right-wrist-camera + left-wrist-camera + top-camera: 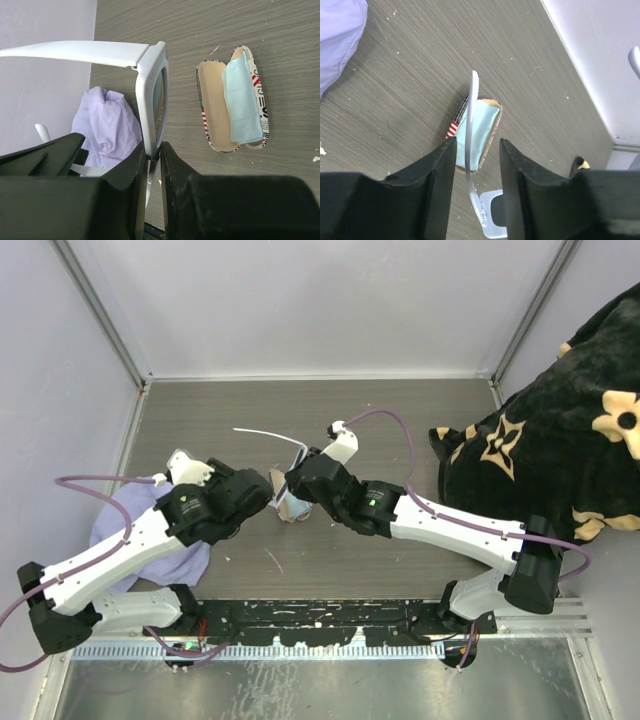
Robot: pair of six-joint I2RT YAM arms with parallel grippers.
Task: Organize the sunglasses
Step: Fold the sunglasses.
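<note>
Grey grained tabletop (300,405) and pale walls (320,300) surround sunglasses (145,100).

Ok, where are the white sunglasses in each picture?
Top external: sunglasses in the centre, just above the case.
Left wrist: sunglasses mid-picture, a thin white arm over the case.
Right wrist: sunglasses upper left, case to their right.
Shared landmark: the open striped case.

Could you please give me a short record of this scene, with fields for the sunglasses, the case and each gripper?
sunglasses: held above the table
right gripper: jaws shut on the frame
left gripper: jaws open, either side of a temple arm
case: open on the table, blue cloth inside
lavender cloth: on the table, apart from the case
</note>
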